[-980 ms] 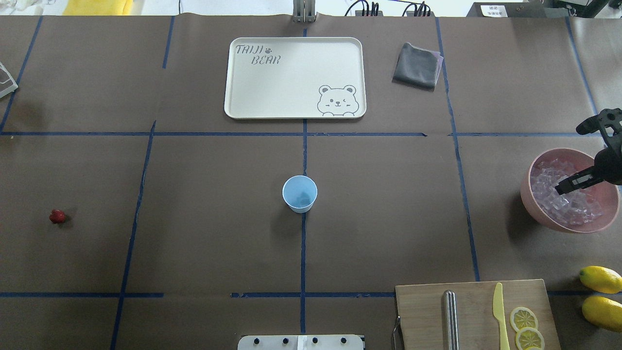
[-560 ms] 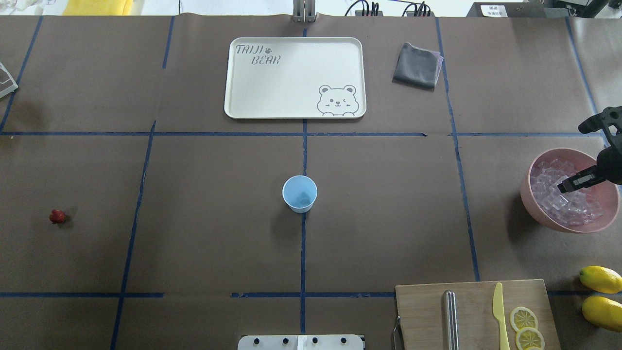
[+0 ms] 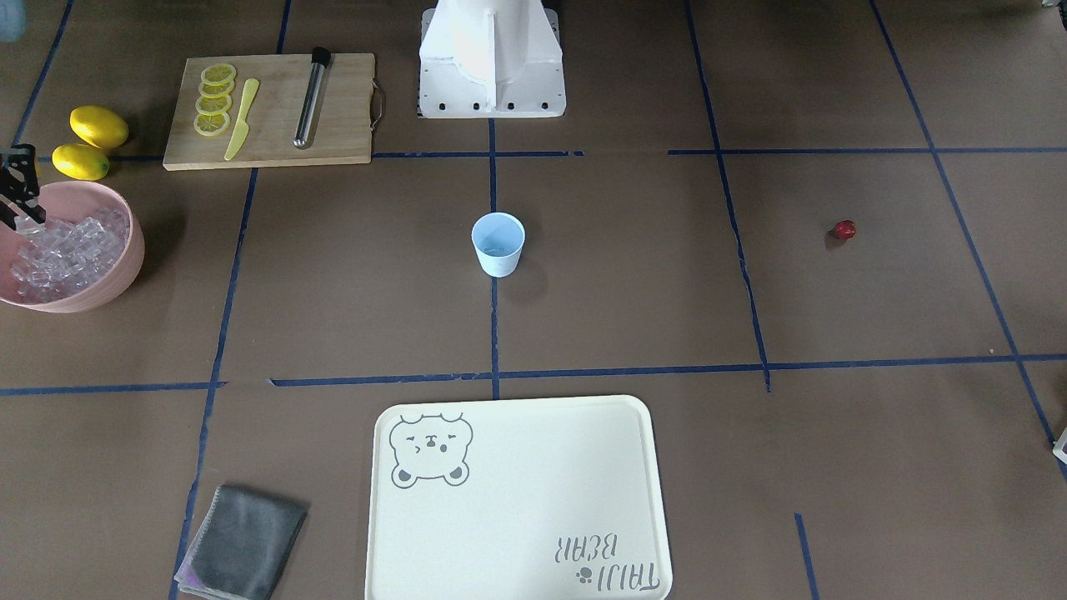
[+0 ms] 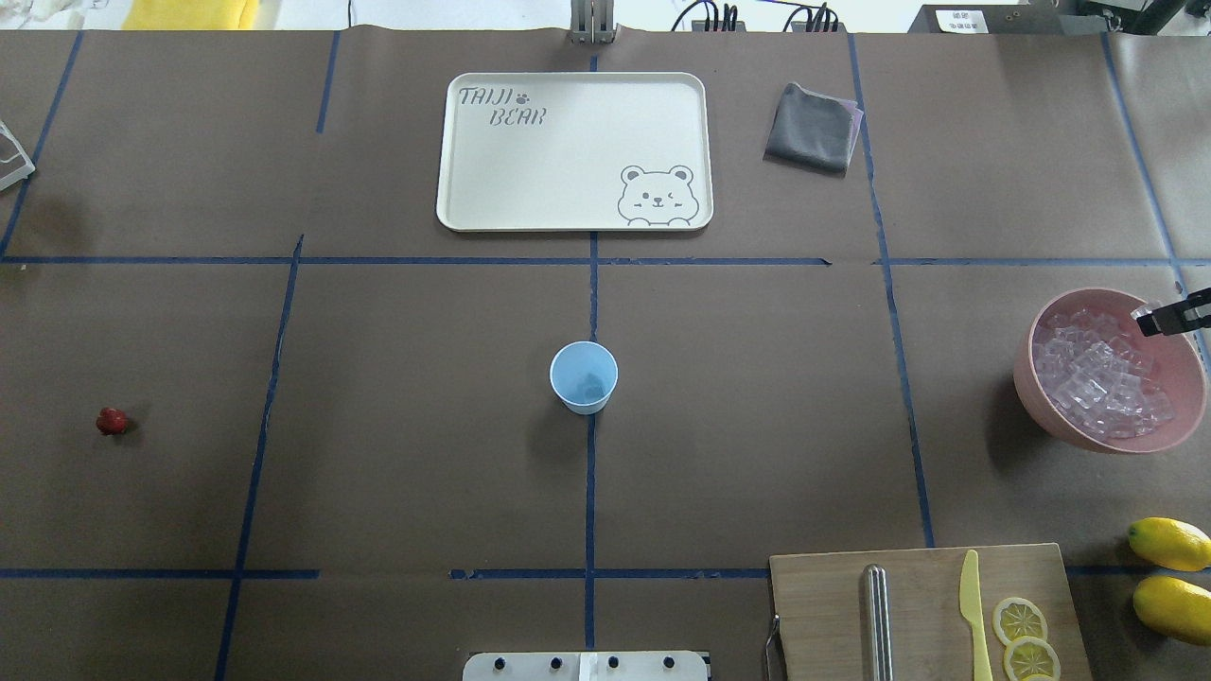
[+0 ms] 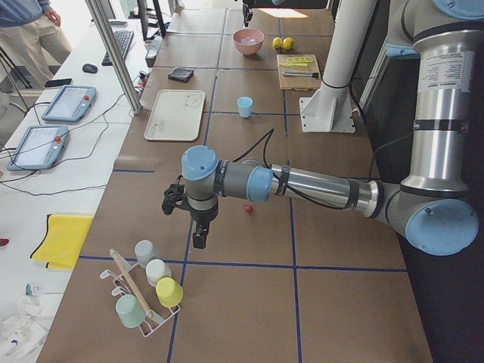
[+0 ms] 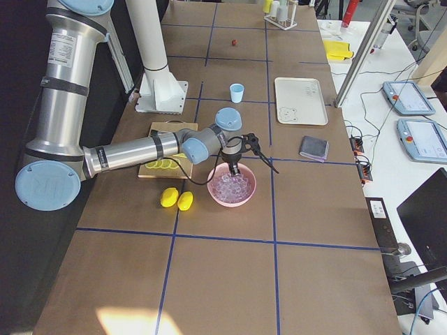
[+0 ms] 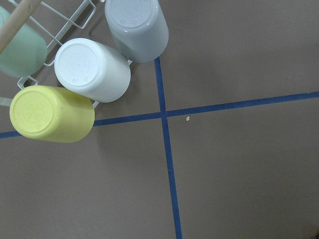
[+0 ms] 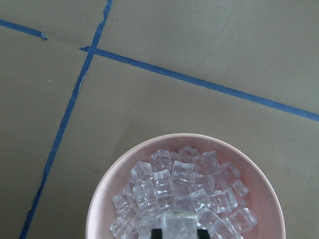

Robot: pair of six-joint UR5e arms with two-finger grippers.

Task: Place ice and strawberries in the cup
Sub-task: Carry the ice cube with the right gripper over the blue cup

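Right gripper [image 4: 1149, 322] pulled back right, off bowl [image 4: 1024, 369] centre, clamped on ice cube [image 8: 178, 224]; mostly cut off at edge. Left gripper [image 5: 198, 240]: empty; how far open or closed, cannot tell.

Layout as seen from the robot's side. The cup [image 4: 584, 376] stands at the middle of the worktop [image 4: 397, 454]. Beyond it lies the tray [image 4: 568, 142], with the cloth [image 4: 811, 129] to the tray's right. The strawberry [image 4: 112, 421] lies well to the cup's left. The bowl [image 4: 1041, 402] sits at the right edge with the ice [image 4: 1097, 378] in it. The right claw [image 4: 1147, 320] is above the bowl's far rim, one cube between its fingers. The cutting board [image 4: 823, 605] lies near right, bearing the rod [image 4: 879, 619], knife [image 4: 972, 605] and lemon slices [image 4: 1020, 620], left to right. Two lemons [image 4: 1170, 544] lie to its right. At the worktop's left end, the left claw [image 5: 198, 240] hangs beside the mug rack [image 5: 144, 291].
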